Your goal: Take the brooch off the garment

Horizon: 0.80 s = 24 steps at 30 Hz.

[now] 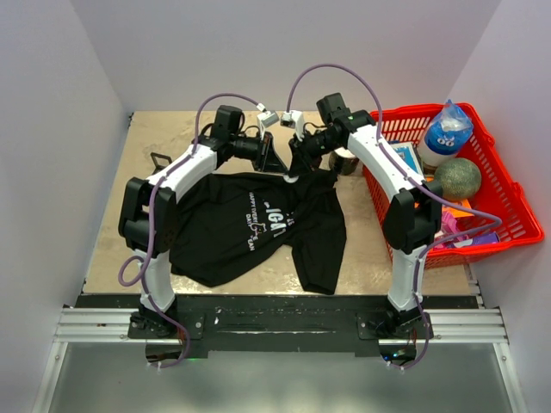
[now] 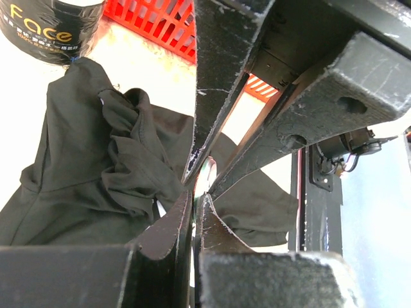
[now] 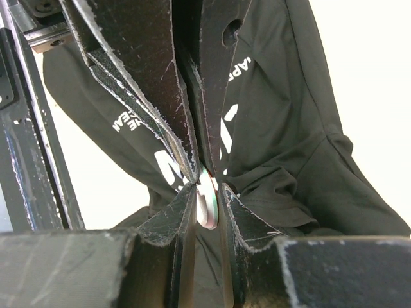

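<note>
At the far middle of the bench (image 1: 155, 129) we see two arms meeting over the bunched collar of one black garment (image 1: 250, 232), which lies spread toward the near edge with its white lettering up. One brooch shows, and we take it to be the small pale round piece (image 3: 207, 204) at that collar. The right pincer (image 3: 207, 187) is closed on it, with a finger pressed to each face. The left pincer (image 2: 196, 196) comes from the opposite side with its fingers almost together and its tips at the brooch's edge. We cannot tell whether it has the rim or only cloth.

The shirt lies below both pincers, and their fingers hide part of the brooch. One dark jar (image 2: 51, 29) printed "Face" stands just beyond the collar, between the right arm and one red basket (image 1: 516, 225) at the bench's right side. We count one clear bottle (image 1: 448, 131) and one greenish ball (image 1: 457, 177) among the coloured items in the basket. One small black frame piece (image 1: 159, 160) lies on bare bench to the left, apart from the garment.
</note>
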Motion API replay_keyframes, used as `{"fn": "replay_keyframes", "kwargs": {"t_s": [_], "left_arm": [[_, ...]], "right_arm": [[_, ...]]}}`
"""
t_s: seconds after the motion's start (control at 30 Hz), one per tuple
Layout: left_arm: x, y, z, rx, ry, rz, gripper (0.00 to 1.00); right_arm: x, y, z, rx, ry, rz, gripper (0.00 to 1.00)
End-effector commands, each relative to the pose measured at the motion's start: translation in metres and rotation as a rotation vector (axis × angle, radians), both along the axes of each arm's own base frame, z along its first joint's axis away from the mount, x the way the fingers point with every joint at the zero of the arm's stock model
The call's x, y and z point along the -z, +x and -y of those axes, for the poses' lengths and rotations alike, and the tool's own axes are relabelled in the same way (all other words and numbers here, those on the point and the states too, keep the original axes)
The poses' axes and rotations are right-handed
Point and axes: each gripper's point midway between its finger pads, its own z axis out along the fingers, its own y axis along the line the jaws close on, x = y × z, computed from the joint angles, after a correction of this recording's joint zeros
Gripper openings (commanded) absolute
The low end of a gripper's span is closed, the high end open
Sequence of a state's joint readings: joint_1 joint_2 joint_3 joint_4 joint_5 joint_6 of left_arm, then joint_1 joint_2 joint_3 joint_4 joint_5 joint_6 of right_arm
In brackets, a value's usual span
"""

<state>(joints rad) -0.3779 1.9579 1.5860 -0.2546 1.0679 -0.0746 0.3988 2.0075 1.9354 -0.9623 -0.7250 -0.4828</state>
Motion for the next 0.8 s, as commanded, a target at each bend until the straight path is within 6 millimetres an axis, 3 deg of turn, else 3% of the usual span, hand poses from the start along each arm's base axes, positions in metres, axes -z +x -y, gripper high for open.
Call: {"fn": "replay_keyframes", "kwargs": {"t_s": [0.0, 0.17, 0.47, 0.77], "left_arm": [[-0.035, -0.007, 0.007, 0.057, -0.097, 0.018, 0.00], [-0.039, -0.009, 0.009, 0.044, -0.103, 0.007, 0.00], [-0.044, -0.007, 0.014, 0.001, -0.101, -0.007, 0.00], [-0.042, -0.002, 0.015, -0.058, -0.088, -0.036, 0.00]], "right_arm": [[-0.005, 0.010, -0.001, 0.026, -0.006, 0.037, 0.14], [-0.005, 0.020, -0.006, 0.104, 0.015, 0.003, 0.07], [-0.004, 0.028, -0.018, 0.218, 0.071, -0.087, 0.02], [0.008, 0.028, -0.019, 0.292, 0.066, -0.157, 0.05]]}}
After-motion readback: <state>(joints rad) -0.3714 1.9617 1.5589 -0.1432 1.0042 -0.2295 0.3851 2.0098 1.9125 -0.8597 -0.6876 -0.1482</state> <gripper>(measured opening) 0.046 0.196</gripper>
